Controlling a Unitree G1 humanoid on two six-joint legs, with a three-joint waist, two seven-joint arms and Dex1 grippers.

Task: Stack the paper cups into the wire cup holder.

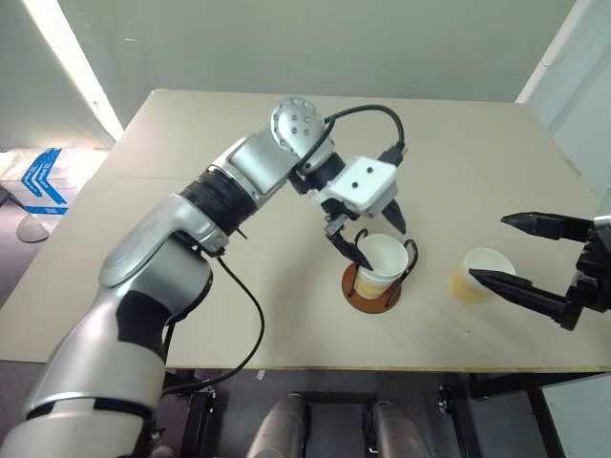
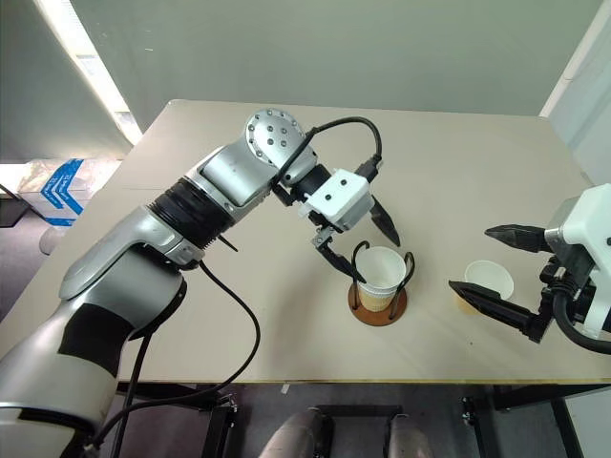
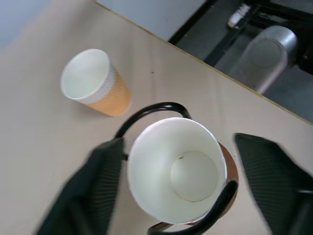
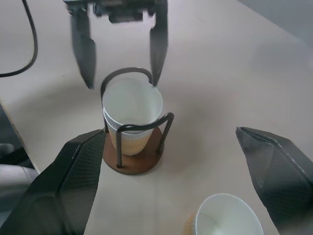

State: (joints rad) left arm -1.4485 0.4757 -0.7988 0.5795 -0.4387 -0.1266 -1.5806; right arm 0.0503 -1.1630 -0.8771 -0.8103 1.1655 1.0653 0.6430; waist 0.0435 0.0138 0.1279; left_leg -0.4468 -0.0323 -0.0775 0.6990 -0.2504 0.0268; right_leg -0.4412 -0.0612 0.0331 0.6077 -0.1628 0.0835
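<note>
The left gripper (image 1: pixel 366 240) angles down over the stacked paper cups (image 1: pixel 382 262) in the wire cup holder (image 1: pixel 373 291), its fingers spread wide either side of the top rim, gripping nothing. The right gripper (image 1: pixel 503 250) hangs level and wide open above and short of the loose paper cup (image 1: pixel 480 273). The right wrist view reveals two nested rims.

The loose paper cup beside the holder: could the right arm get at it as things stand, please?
Probably yes: the right gripper stands open above and short of the loose cup, with only bare table between them.
</note>
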